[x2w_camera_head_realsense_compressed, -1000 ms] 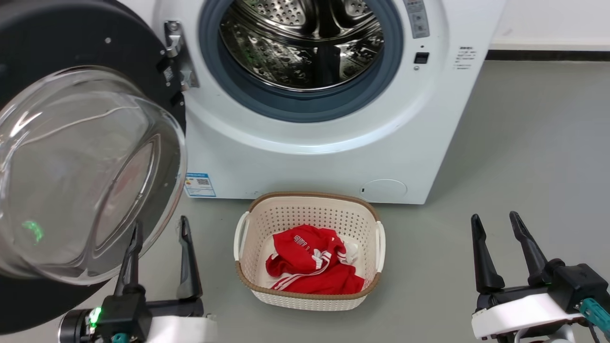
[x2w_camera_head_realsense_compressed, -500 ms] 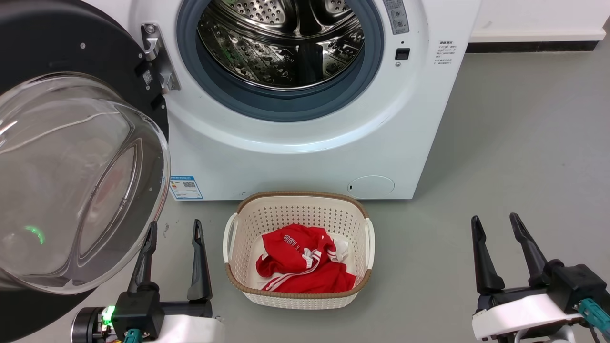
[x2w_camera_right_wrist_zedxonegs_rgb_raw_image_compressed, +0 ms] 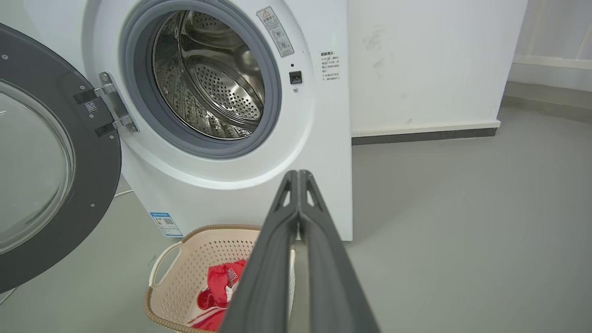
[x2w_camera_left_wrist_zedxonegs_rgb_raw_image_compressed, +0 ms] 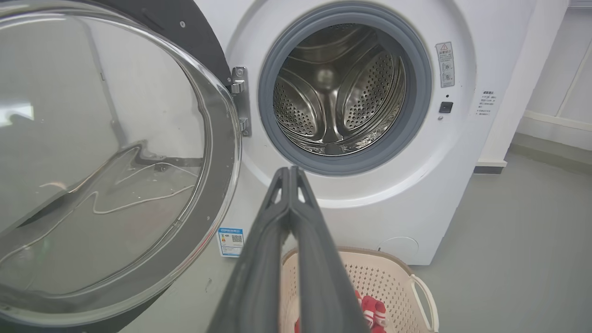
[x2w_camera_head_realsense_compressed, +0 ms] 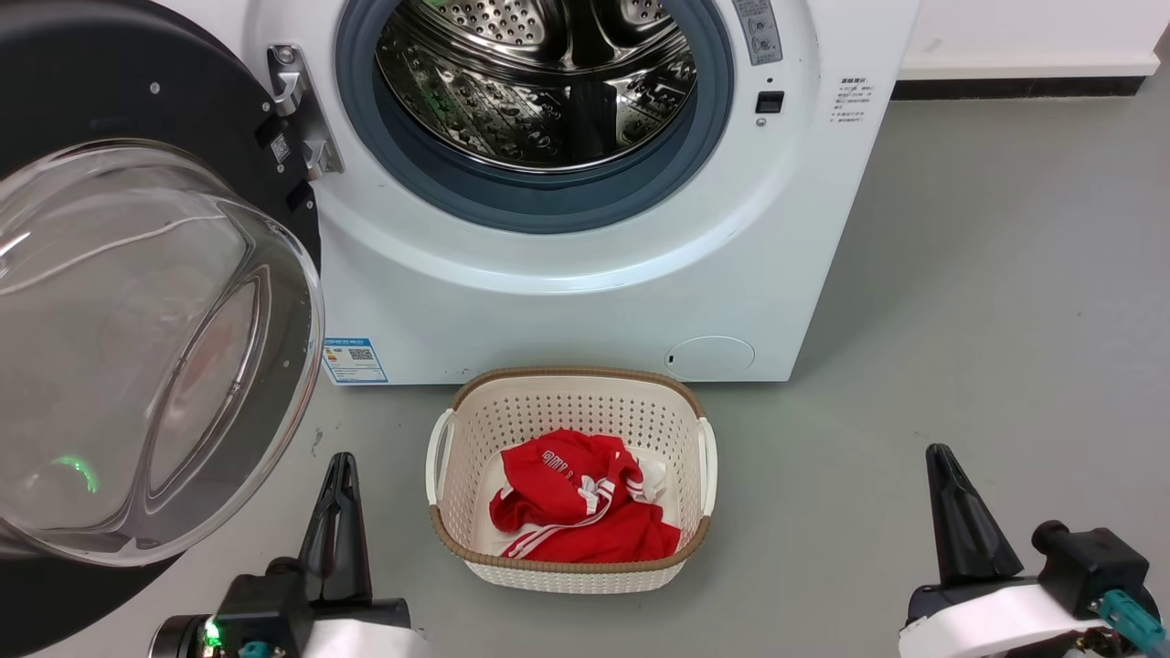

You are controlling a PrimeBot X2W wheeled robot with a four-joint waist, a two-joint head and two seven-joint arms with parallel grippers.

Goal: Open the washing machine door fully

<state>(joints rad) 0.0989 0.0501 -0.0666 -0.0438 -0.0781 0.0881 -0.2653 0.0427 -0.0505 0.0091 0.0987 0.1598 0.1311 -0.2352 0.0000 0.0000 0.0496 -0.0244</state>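
door [x2w_camera_head_realsense_compressed: 110, 82] open leftward, bowl [x2w_camera_head_realsense_compressed: 137, 347] outward, left end effector [x2w_camera_head_realsense_compressed: 340, 461] closed, right end effector [x2w_camera_head_realsense_compressed: 941, 452] closed

Bright, even light, sharp focus; soft glare on the washing machine door [x2w_camera_head_realsense_compressed: 137, 347]; wide-angle bowing at edges.

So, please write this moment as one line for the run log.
door: wide open | drum: empty | left gripper: shut, free | right gripper: shut, free | basket: red garment inside

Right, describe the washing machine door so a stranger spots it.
Find the white washing machine. Hinged at its left hangs the washing machine door: a black disc with a bulging clear glass bowl, unlike the grey-ringed steel drum.
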